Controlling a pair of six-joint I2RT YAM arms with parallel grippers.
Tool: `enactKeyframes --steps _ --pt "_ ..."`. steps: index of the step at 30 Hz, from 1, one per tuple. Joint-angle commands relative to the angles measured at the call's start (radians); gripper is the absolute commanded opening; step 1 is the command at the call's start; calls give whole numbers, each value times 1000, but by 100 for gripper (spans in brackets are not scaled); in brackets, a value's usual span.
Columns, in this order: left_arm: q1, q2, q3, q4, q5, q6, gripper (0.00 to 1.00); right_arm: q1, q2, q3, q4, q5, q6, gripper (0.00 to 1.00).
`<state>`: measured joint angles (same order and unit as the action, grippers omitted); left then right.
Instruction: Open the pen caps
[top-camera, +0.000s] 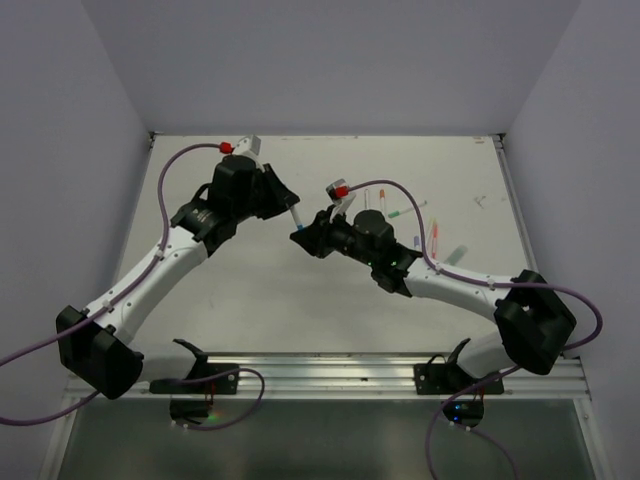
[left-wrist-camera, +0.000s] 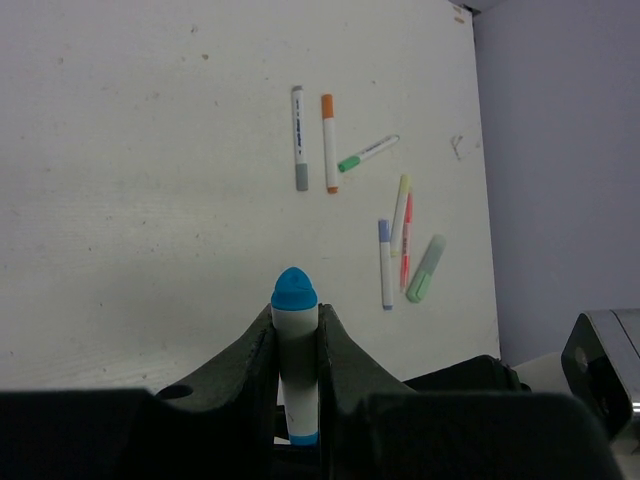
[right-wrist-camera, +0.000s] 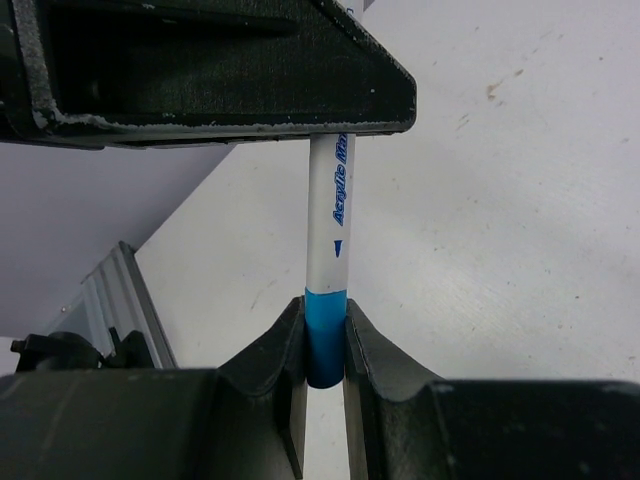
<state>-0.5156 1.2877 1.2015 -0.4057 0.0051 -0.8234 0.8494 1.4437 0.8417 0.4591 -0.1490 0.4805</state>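
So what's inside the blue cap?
The white pen barrel goes into the blue cap, which the right gripper pinches. The pen's tip inside is covered, so it cannot be seen.

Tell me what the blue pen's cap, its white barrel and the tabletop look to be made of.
The blue cap: likely moulded plastic, smooth, evenly coloured, slight sheen. The white barrel: probably plastic too, glossy, with crisp blue print. The tabletop: matte white, hard, perhaps painted or laminated board; scuffs and small stains show, the core cannot be told.
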Motion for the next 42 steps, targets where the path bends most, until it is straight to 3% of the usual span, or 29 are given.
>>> enactKeyframes --steps 1,20,33,38,39,42 --pt "94 -25 118 195 -178 41 0 25 -12 -88 -135 -89 1 0" --pt "118 -137 38 491 -412 78 0 56 15 -181 -77 -142 43 0" --pt "141 -137 87 501 -462 87 0 83 0 -220 -62 -139 55 0" --pt "149 -134 92 463 -412 113 0 83 -38 -213 -83 -126 55 0" --pt "150 -136 89 450 -393 116 0 83 -49 -199 -109 -115 52 1" --pt "149 -136 76 372 -312 133 0 82 -100 -161 -175 -80 21 24"
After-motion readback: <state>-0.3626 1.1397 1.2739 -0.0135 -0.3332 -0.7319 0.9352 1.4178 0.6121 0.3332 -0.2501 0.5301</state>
